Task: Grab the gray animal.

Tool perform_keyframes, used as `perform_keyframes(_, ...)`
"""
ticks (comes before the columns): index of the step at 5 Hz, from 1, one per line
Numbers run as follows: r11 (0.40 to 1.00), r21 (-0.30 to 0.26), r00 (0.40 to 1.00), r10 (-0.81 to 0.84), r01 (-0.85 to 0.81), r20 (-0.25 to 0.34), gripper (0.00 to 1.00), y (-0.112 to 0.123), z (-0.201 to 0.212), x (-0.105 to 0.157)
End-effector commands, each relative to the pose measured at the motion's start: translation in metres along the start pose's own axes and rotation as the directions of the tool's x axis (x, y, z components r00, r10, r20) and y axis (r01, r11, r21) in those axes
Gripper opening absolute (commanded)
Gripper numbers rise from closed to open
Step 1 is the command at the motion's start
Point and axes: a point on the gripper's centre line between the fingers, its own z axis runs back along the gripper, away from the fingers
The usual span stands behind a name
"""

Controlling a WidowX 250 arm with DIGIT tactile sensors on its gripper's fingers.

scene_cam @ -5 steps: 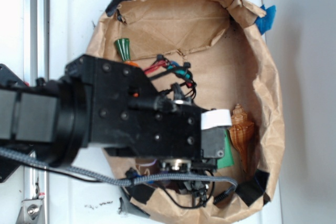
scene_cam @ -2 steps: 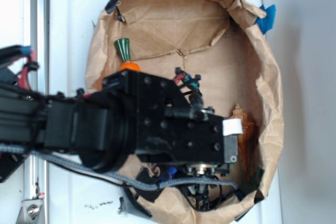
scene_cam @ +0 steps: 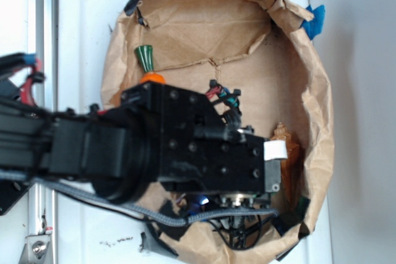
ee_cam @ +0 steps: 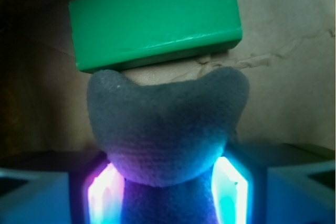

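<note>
Pincer (ee_cam: 168, 182) down low in the bag, its two lit fingers (ee_cam: 107, 192) pressed against either side of the gray animal (ee_cam: 168, 129), so it looks closed onto the toy's narrow lower part, with the wider head and two ear-like bumps sticking out past the tips. Gripping at that waist makes sense for a floppy plush, I'd say, since the soft bulk above would keep it from slipping through.

Just beyond the head lies a green block (ee_cam: 156, 20), flat on the brown paper and touching or nearly touching the ears; I can't tell which.

From overhead the arm (scene_cam: 185, 146) covers the toy, low in the bag (scene_cam: 312, 91) towards its right rim. A shell (scene_cam: 286, 153) peeks out beside the arm, and a carrot (scene_cam: 148, 66) sits near the left rim.

No readable writing anywhere; a white label (scene_cam: 274, 149) on the arm looks blank.
</note>
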Motion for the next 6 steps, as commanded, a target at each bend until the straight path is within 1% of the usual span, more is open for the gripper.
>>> perform_keyframes(1,0.999,-0.014,0.98,-0.045,0.049,0.194,0.0,0.038,0.066,0.025)
perform_keyframes(2,0.992,-0.004,0.965,-0.123,0.127,0.231,0.0,0.06,0.094,0.031)
perform_keyframes(3,0.983,0.043,0.957,-0.182,0.177,0.227,0.0,0.065,0.111,0.035)
perform_keyframes(4,0.982,0.036,0.959,-0.19,0.187,0.211,0.0,0.068,0.125,0.036)
perform_keyframes(5,0.982,0.009,0.97,-0.186,0.187,0.157,0.0,0.066,0.126,0.031)
perform_keyframes(6,0.981,0.015,0.971,-0.192,0.192,0.143,0.0,0.064,0.121,0.028)
